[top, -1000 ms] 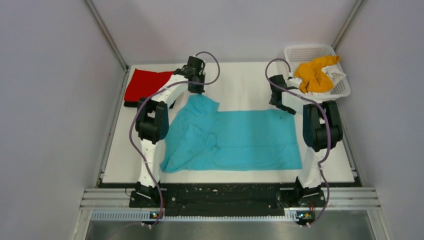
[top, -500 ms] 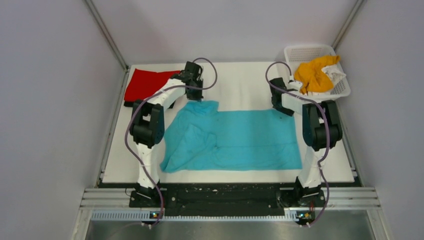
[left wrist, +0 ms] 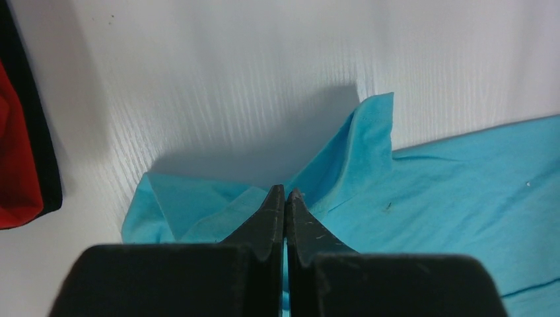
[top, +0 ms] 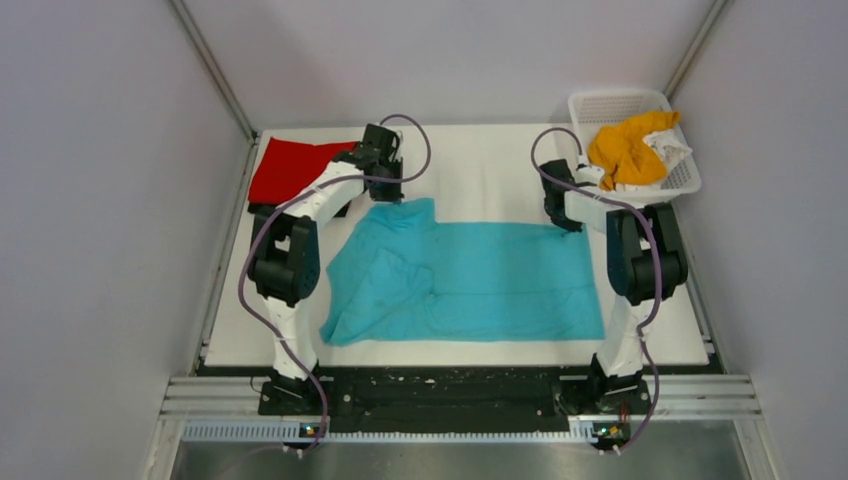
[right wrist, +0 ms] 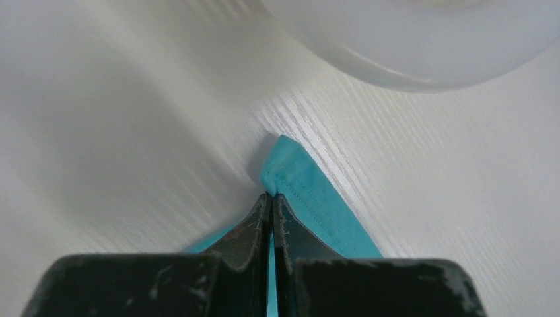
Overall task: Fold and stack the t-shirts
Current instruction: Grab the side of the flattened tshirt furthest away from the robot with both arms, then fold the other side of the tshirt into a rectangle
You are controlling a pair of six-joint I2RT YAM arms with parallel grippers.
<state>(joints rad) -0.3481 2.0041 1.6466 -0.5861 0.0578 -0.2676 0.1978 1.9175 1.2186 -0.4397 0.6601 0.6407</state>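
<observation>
Left gripper point(left wrist: 285, 195) and right gripper point(right wrist: 271, 197) are clamping tight on the turquoise t-shirt point(top: 480, 275) at its far corners, mid-fold. The red shirt point(top: 290, 170) is lying folded, and the orange shirt point(top: 625, 150) is waiting in the basket point(top: 600, 97).

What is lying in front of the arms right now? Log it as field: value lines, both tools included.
left tool: shut on turquoise shirt, far left edge
right tool: shut on turquoise shirt, far right corner
turquoise shirt: spread out in the middle, left part rumpled
red shirt: folded flat, far left, on top of black shirt
orange shirt: bunched in white basket, far right
</observation>
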